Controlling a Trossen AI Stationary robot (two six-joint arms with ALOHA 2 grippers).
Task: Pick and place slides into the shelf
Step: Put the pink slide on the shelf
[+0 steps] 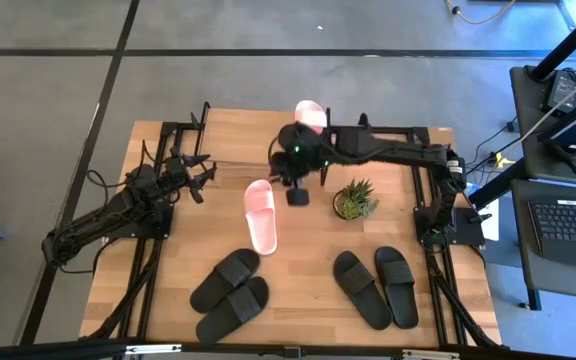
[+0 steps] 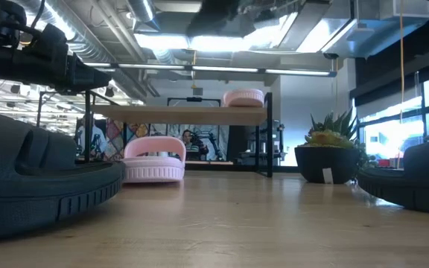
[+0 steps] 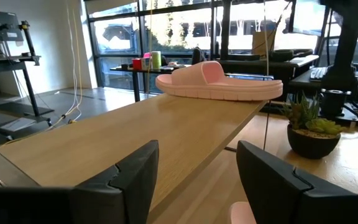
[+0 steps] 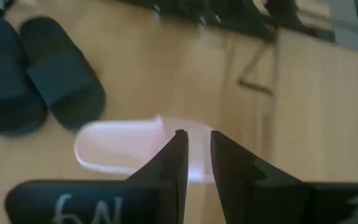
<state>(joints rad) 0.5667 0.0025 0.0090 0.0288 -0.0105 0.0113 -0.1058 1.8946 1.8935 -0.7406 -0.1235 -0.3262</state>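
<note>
Showing only in left wrist: pink slide atop shelf.

An open lab or office workspace is suggested: exposed ceiling ducts, large windows, and a laptop beside the table, apparently on a desk.

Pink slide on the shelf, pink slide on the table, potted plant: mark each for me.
pink slide on the shelf [image 3: 219,81]: left wrist view, on its strap.
pink slide on the table [image 1: 261,216]: high view, mid-footbed.
potted plant [image 1: 355,199]: high view, on its leaves.
</note>
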